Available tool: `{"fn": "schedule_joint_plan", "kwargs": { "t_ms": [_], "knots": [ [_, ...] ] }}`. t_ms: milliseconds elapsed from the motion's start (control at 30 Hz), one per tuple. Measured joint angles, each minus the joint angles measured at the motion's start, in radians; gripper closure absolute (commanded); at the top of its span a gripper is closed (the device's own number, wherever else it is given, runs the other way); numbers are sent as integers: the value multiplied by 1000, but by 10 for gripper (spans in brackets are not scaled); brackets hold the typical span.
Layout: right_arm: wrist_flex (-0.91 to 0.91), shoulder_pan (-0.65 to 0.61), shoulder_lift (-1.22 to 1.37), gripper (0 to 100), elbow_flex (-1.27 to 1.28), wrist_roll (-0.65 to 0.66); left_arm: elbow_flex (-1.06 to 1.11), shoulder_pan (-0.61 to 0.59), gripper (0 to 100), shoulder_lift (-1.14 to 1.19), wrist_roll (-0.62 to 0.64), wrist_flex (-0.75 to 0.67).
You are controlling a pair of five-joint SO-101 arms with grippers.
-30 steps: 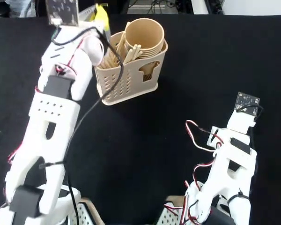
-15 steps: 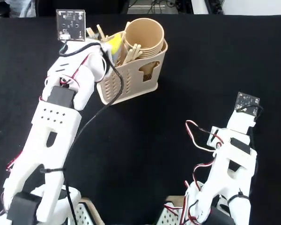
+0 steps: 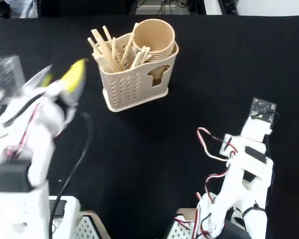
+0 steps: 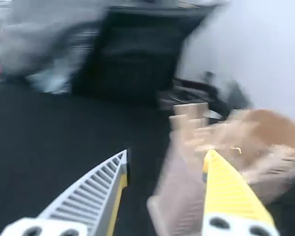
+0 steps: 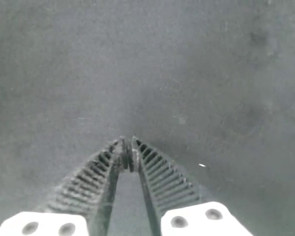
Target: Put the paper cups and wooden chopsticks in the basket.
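Observation:
A beige slotted basket (image 3: 134, 84) stands at the back middle of the black table. Stacked paper cups (image 3: 153, 36) sit in its right half. Several wooden chopsticks (image 3: 109, 49) stick up from its left half. My left gripper (image 3: 65, 79) hangs open and empty to the left of the basket, with grey and yellow fingers. In the left wrist view that gripper (image 4: 164, 164) frames the blurred basket (image 4: 187, 196) and cups (image 4: 265, 132). My right gripper (image 5: 127, 147) is shut and empty, pointing down at bare table. Its arm (image 3: 246, 164) rests folded at the front right.
The black tabletop (image 3: 154, 144) lies bare between the two arms and in front of the basket. Clutter sits beyond the table's far edge (image 3: 164, 7).
My left arm has pulled back from the basket toward the front left, leaving the chopsticks standing in it. The right arm has not moved.

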Motion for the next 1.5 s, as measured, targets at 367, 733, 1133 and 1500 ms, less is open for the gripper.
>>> {"fn": "schedule_joint_plan", "kwargs": {
  "t_ms": [367,733,1133,1500],
  "knots": [
    [0,-144,0,973,0,0,827,-368,755,-623,-71,32],
    [-3,-227,0,973,28,0,1042,-192,974,-643,-394,193],
    [-3,-229,0,973,29,0,1043,-120,964,-663,-549,361],
    [-18,-394,-2,987,109,0,1043,-143,972,-663,-548,361]
  ]
}}
